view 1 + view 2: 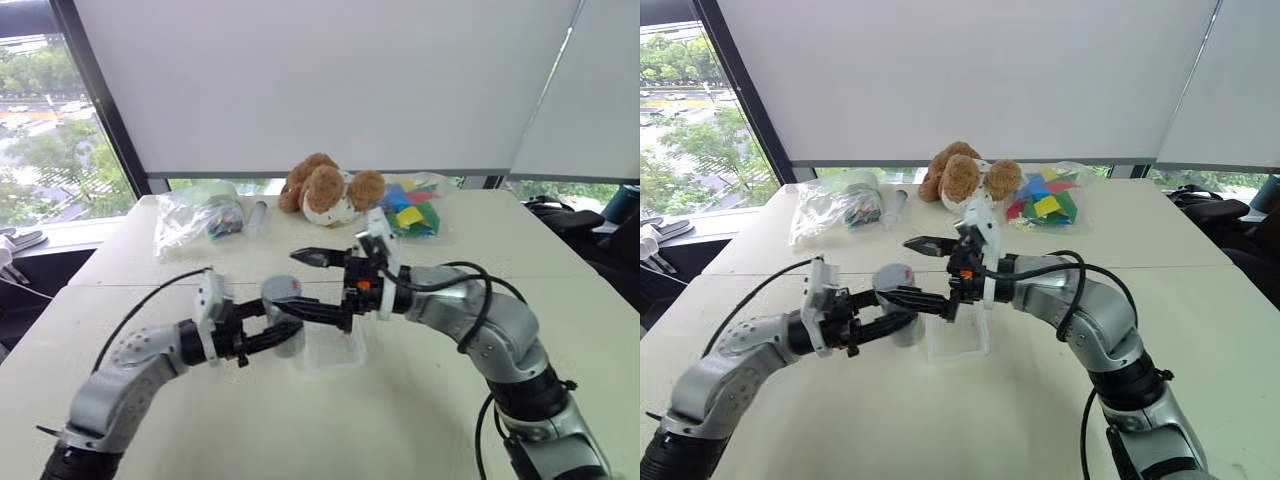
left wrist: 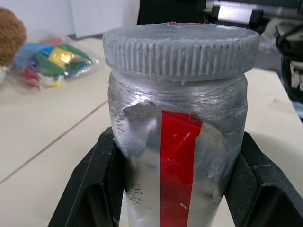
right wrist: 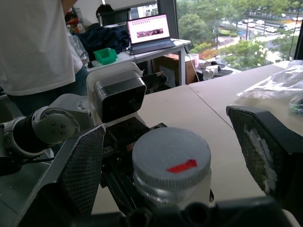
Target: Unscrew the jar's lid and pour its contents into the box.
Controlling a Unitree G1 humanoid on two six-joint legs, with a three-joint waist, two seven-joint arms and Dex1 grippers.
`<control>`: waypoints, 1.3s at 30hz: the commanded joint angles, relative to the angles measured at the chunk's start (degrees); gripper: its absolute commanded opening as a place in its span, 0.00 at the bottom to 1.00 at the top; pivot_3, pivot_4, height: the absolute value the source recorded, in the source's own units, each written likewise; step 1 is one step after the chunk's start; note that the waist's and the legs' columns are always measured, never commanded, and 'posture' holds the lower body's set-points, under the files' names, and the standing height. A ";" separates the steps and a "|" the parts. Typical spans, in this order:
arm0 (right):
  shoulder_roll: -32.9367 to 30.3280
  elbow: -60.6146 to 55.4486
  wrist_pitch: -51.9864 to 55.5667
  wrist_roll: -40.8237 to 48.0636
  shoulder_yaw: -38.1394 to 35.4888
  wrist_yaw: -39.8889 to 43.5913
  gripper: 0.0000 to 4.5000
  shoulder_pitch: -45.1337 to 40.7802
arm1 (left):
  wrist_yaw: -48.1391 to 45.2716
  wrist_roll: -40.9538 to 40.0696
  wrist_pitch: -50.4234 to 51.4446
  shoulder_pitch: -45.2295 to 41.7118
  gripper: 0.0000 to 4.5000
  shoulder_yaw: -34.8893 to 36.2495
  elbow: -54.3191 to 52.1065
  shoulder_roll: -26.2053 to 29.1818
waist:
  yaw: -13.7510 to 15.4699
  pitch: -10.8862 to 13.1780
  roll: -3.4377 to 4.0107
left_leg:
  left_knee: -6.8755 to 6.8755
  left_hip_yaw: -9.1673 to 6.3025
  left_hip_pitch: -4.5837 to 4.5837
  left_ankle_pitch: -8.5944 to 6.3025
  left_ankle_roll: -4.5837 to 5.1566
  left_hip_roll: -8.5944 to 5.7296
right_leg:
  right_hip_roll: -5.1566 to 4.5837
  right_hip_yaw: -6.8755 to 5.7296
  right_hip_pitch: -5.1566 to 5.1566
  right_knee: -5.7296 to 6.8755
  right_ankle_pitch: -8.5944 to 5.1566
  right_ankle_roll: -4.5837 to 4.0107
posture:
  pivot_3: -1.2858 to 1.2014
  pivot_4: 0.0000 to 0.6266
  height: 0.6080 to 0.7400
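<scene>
Jar (image 2: 177, 156), silvery-grey with a red stripe, sits clamped upright in the left gripper (image 1: 268, 332) beside the clear plastic box (image 1: 335, 347); right gripper (image 3: 173, 156), spread wide, should straddle the ribbed grey lid (image 3: 171, 161) squarely before closing.

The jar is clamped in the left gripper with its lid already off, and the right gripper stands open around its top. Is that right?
Not quite: the lid is still screwed on the jar, as the left wrist view shows. The left gripper does clamp it, and the right gripper does stand open around its top.
</scene>
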 commanded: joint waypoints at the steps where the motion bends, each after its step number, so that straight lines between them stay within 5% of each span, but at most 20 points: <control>1: 1.28 0.26 0.30 -0.98 0.30 0.53 1.00 -2.37 | -0.49 1.36 -2.17 -0.97 0.47 -0.80 -2.04 -0.95 | -0.05 0.00 0.00 | 0.01 0.00 0.00 0.00 0.00 0.00 | 0.01 0.00 0.00 0.02 0.00 0.00 | 0.52 0.24 1.00; 13: 1.48 1.44 0.40 -3.36 1.55 4.51 1.00 -1.75 | -0.10 3.03 -3.36 -1.29 0.47 -1.83 -2.50 -3.36 | -0.29 0.00 0.00 | 0.02 0.00 0.01 0.01 -0.01 0.02 | 0.03 0.00 -0.01 0.04 0.00 0.00 | 0.52 0.24 1.00; 16: 1.78 1.40 0.89 -3.01 1.30 4.86 0.83 -1.60 | -0.18 3.27 -3.46 -1.39 0.47 -1.88 -2.44 -3.53 | -0.30 0.00 0.00 | 0.03 0.00 0.01 0.01 -0.01 0.02 | 0.03 0.00 -0.01 0.04 0.00 0.00 | 0.52 0.24 1.00; 19: 1.48 1.57 1.47 -2.43 1.18 6.16 0.51 -1.41 | -0.24 3.34 -3.71 -1.91 0.47 -1.82 -2.18 -3.95 | -0.28 0.00 0.00 | 0.03 0.00 0.01 0.01 -0.01 0.01 | 0.03 0.00 0.00 0.04 0.00 0.00 | 0.52 0.24 1.00; 25: 0.83 3.19 0.16 -1.42 -0.09 10.65 0.51 -1.64 | -1.69 3.08 -4.35 -3.06 0.47 -1.63 -1.58 -4.30 | -0.28 0.00 0.00 | 0.03 0.00 0.01 0.01 -0.01 0.02 | 0.03 0.00 0.00 0.04 0.00 0.00 | 0.52 0.24 1.00; 33: -4.82 10.12 -12.02 -3.11 2.60 37.73 0.51 -6.62 | -13.93 0.36 -6.53 -4.97 0.47 -4.82 -2.59 -4.16 | -0.64 0.00 0.00 | 0.06 0.07 0.02 0.01 0.00 0.02 | 0.04 -0.01 0.06 -0.01 0.01 0.01 | 0.52 0.24 1.00; 39: -4.65 12.65 -14.70 -4.82 2.61 43.02 0.51 -8.93 | -16.49 0.39 -6.70 -6.43 0.47 -5.24 -2.76 -4.85 | -1.41 0.00 0.00 | 0.06 0.02 0.05 0.01 -0.01 0.06 | 0.08 -0.01 0.06 0.04 0.01 0.01 | 0.52 0.24 1.00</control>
